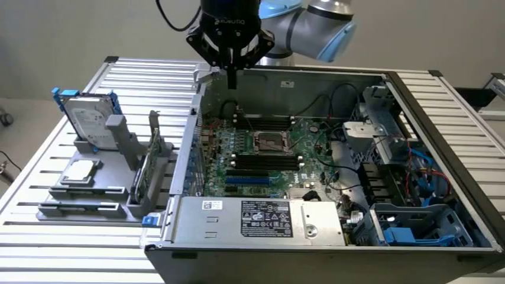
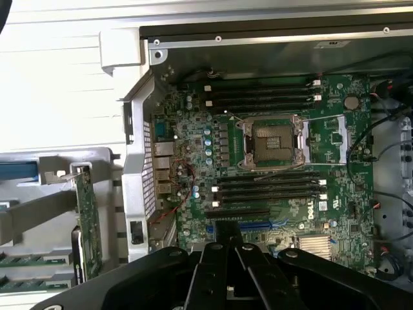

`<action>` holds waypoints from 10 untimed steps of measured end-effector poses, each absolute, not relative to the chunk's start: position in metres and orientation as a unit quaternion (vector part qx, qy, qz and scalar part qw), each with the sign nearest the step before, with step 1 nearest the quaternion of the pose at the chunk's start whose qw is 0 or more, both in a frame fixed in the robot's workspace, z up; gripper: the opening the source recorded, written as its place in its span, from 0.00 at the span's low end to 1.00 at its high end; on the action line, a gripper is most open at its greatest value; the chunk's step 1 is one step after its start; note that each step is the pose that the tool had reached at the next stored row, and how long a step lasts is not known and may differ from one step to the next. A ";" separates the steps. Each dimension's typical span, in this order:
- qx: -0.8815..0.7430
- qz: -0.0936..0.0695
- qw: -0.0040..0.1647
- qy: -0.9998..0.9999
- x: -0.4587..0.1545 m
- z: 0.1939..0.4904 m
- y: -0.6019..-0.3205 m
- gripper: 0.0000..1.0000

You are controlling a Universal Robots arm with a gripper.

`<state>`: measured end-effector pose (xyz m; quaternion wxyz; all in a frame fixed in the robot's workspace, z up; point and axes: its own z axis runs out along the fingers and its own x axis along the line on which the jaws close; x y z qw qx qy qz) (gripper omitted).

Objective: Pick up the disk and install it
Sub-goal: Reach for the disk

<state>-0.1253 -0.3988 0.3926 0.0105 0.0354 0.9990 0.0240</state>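
The disk, a silver-grey hard drive with a white label and blue rails, stands upright in a grey holder on the slatted table, at the exterior view's left. My gripper hangs shut and empty above the far left corner of the open computer case, well apart from the disk. In the wrist view the gripper has its black fingers pressed together over the motherboard.
The grey holder also carries a thin green circuit card on edge and a small square processor chip. Inside the case are an open CPU socket, cables, and a blue drive bay at the exterior view's right. The case wall stands between holder and motherboard.
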 end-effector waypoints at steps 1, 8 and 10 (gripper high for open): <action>0.035 0.024 0.011 0.999 -0.130 0.393 -0.399 0.11; 0.035 0.024 0.011 0.999 -0.162 0.392 -0.399 0.11; 0.035 0.024 0.011 0.999 -0.171 0.391 -0.398 0.11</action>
